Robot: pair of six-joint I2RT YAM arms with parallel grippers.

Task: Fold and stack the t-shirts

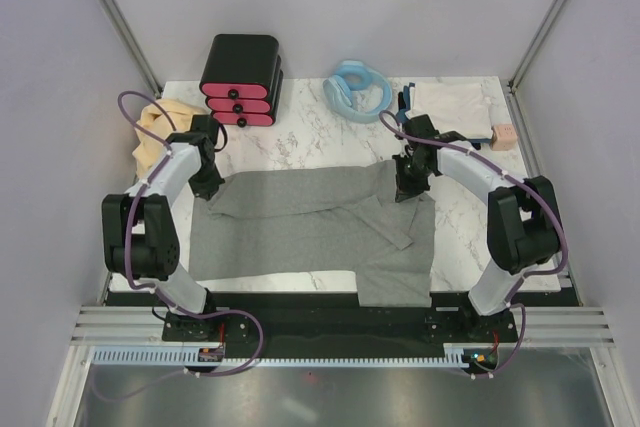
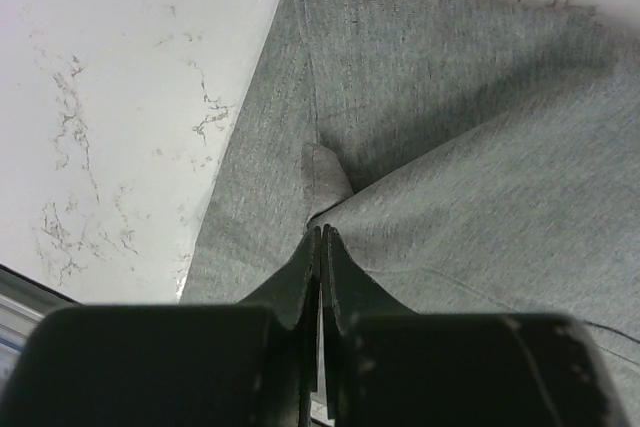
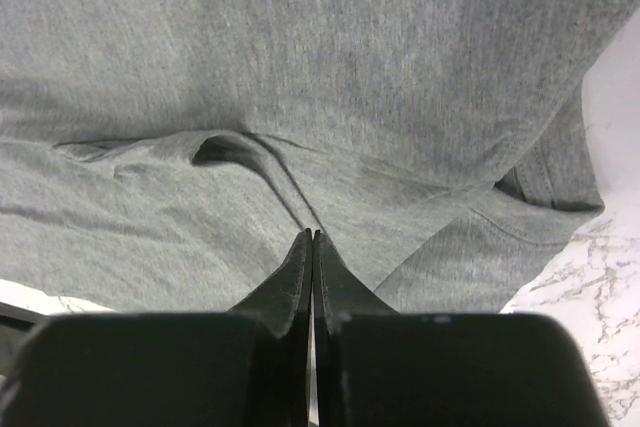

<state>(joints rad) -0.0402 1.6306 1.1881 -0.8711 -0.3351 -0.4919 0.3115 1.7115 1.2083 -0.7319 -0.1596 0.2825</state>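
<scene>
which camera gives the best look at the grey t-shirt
Top external: the whole grey t-shirt lies spread on the table, partly folded. The left wrist view shows only its edge pinched in the left hand; the right wrist view, a creased patch pinched by the right hand.

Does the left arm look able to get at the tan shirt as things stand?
Probably not yet: the left gripper is shut on the grey shirt. The tan shirt lies close beside it, nothing between.
</scene>
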